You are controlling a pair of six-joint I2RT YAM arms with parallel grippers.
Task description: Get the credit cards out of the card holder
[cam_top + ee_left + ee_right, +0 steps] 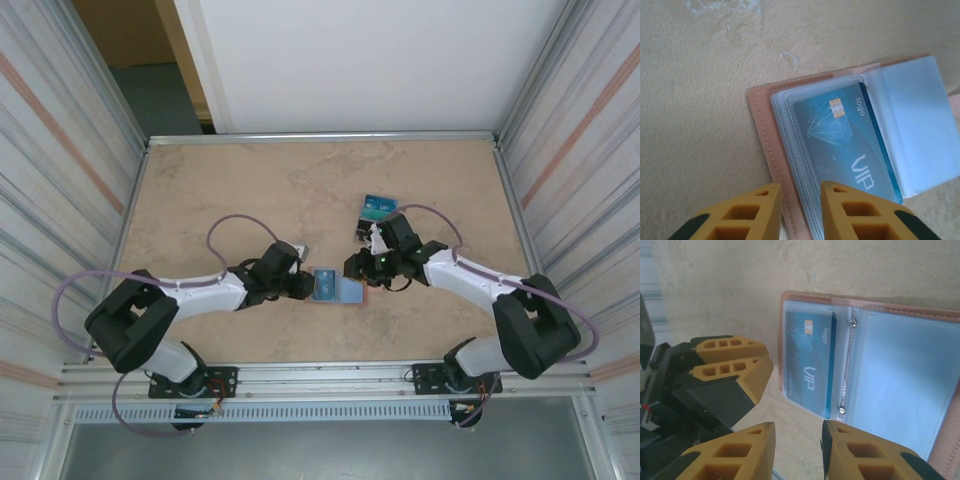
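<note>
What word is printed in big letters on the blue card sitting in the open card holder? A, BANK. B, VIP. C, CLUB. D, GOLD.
B: in the left wrist view, the credit card in the clear sleeve of the open card holder reads VIP, with a small "logo" beside its chip.

The top view looks down from above and behind the arm bases, far enough to take in the whole table (250, 180). Both wrist views look steeply down, close on the open holder (337, 288), the left one from its left end. All three share the holder; the right wrist view also catches the left gripper (767, 362).
</note>
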